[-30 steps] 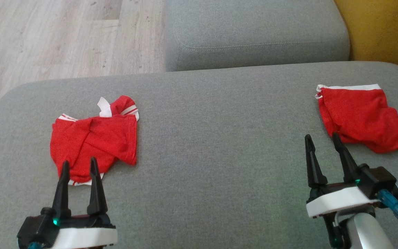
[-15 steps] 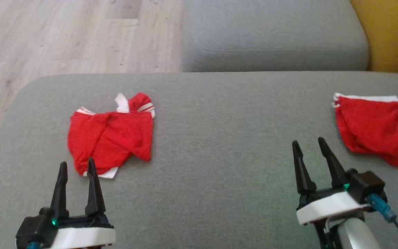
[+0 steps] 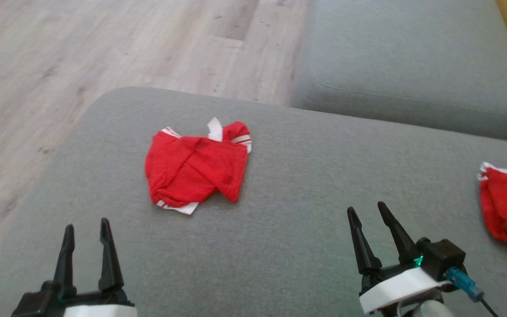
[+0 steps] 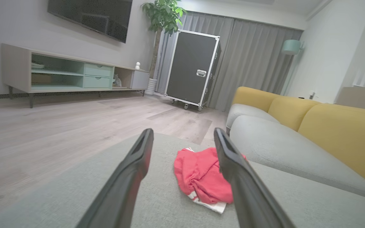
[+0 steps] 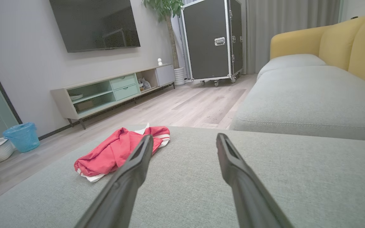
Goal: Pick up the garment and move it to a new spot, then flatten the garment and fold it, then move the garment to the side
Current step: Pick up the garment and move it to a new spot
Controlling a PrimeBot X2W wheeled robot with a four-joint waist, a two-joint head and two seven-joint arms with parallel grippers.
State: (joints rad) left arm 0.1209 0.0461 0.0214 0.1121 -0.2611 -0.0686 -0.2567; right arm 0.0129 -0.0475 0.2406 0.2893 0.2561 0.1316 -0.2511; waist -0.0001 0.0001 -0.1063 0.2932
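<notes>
Both hands empty, jaws spread wide: left hand [image 3: 86, 223] near-left, right hand [image 3: 366, 207] near-right, neither touching cloth. The crumpled red garment [image 3: 196, 169] lies bunched on the grey sofa seat [image 3: 302, 246], left of centre, beyond the left hand. Risks, imo: it's layered, so a pinch may catch one fold only & the rest drags. It's not far from the seat's left edge, so a sloppy pull could dump it on the floor [image 3: 60, 66]. Also a 2nd red garment [image 3: 506, 207] at the right edge, so an easy mix-up.
</notes>
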